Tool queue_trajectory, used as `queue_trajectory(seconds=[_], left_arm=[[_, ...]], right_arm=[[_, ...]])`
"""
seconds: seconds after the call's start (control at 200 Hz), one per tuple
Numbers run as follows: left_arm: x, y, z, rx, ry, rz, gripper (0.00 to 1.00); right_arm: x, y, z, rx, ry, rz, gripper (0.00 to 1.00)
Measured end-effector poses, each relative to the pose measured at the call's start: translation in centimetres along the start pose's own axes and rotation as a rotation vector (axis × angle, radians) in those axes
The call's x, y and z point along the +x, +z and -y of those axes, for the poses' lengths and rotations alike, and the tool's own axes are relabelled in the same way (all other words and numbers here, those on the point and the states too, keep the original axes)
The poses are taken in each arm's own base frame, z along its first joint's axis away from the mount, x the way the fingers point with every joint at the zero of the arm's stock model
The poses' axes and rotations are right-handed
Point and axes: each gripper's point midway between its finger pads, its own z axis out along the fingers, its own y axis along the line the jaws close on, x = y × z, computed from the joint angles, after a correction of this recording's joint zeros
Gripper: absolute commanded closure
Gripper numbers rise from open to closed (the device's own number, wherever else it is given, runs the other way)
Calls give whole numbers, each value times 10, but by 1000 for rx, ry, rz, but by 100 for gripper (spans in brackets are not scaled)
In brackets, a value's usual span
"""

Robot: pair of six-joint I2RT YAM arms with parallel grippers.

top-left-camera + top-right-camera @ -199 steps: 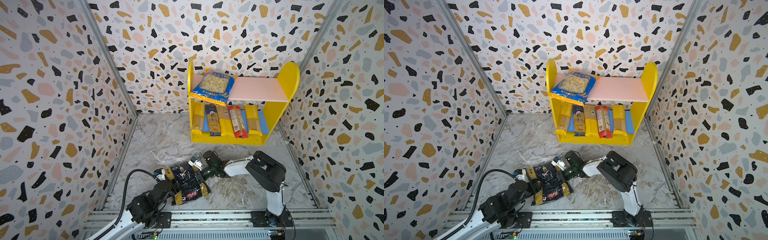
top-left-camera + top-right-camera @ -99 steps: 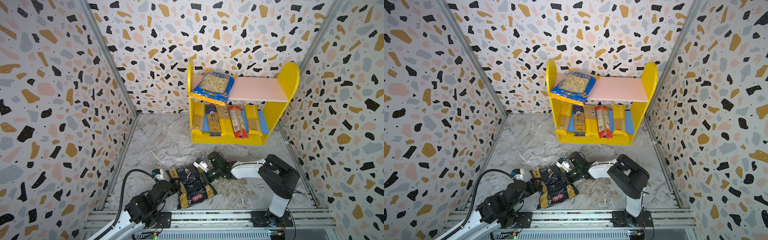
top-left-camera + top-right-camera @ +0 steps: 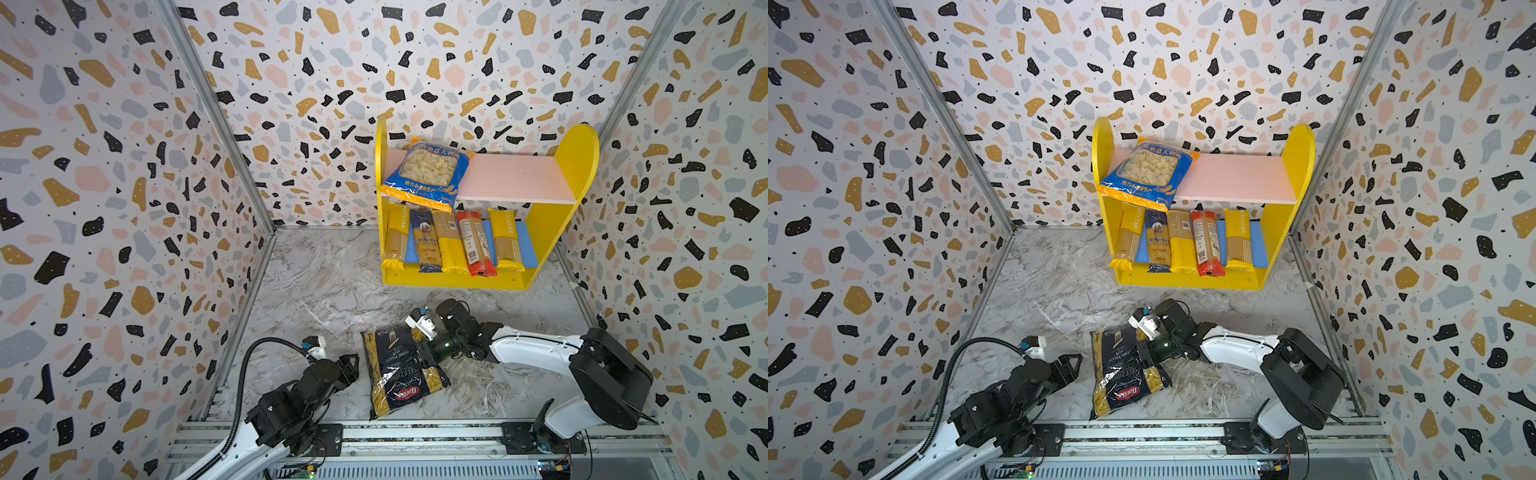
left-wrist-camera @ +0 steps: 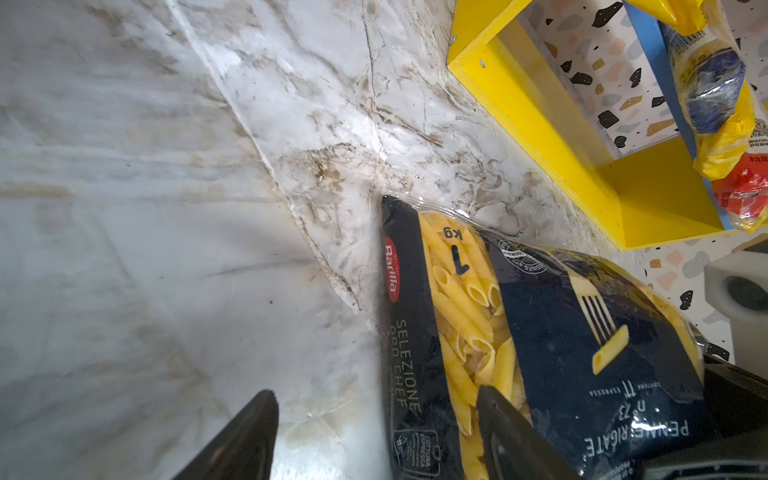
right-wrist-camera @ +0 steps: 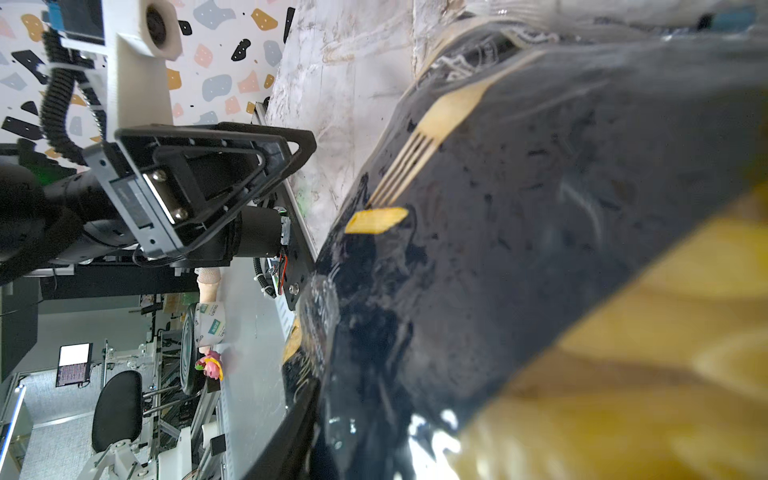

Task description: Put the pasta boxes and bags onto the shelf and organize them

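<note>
Right arm stretched low across lower centre; right gripper (image 3: 423,352) clamped on bag (image 3: 398,384) edge; left arm folded, lower left; left gripper (image 3: 352,366) wide, empty, beside bag.

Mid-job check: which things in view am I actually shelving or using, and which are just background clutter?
Job: dark penne bag, gripped by the right end effector; shelf; five spaghetti packs on its blue board; blue shell-pasta bag on the pink board.
Not the job: black office chair and lit screen outside the cell, in the right wrist view.
</note>
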Motion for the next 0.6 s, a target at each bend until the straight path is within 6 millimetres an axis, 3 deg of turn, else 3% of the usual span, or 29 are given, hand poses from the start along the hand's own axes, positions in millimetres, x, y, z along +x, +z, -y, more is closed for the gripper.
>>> queue_trajectory(seconds=[0.355,0.601], left_arm=[[2,-2,4,24,-7,-12,25],[2,-1,3,20,-5,-14,25]], right_arm=[[2,-5,5,-87,71,53,84],[-3,-19,0,-149,124,94,85]])
